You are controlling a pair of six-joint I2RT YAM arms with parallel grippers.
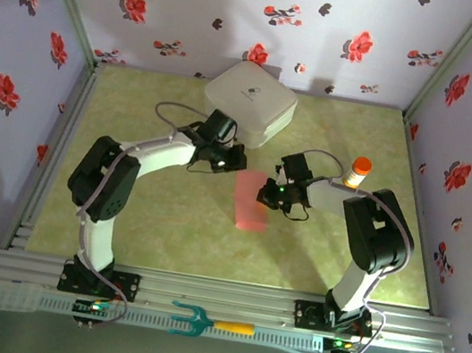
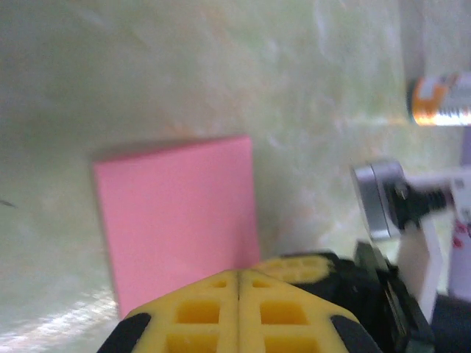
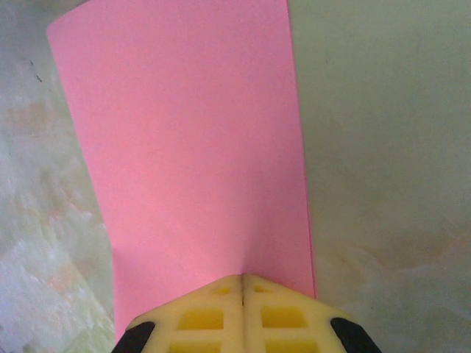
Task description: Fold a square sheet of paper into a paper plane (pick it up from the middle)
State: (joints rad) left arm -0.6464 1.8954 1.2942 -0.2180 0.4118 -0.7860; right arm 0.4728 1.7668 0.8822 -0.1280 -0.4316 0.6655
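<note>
Two grippers, both with jaws pressed together. Right gripper [image 3: 241,279] pinches one edge of the thin pink-red sheet of paper [image 3: 191,132], which I see around the bench's centre. Left gripper [image 2: 239,273] is at the sheet's corner; I can't tell if it clamps it. White rounded box [image 1: 250,100] at far edge, orange-capped bottle [image 1: 359,173] nearer the right edge.

A pink sheet of paper [image 3: 199,147] is pinched at its near edge by the right gripper [image 3: 241,283], whose yellow lattice-patterned fingers [image 3: 199,318] are pressed together with no gap between them. The sheet is spread away from the fingers toward the top of the frame, with a faint crease seen rising from the pinch. A pale green marbled table [image 3: 383,147] is seen on either side of it.
</note>
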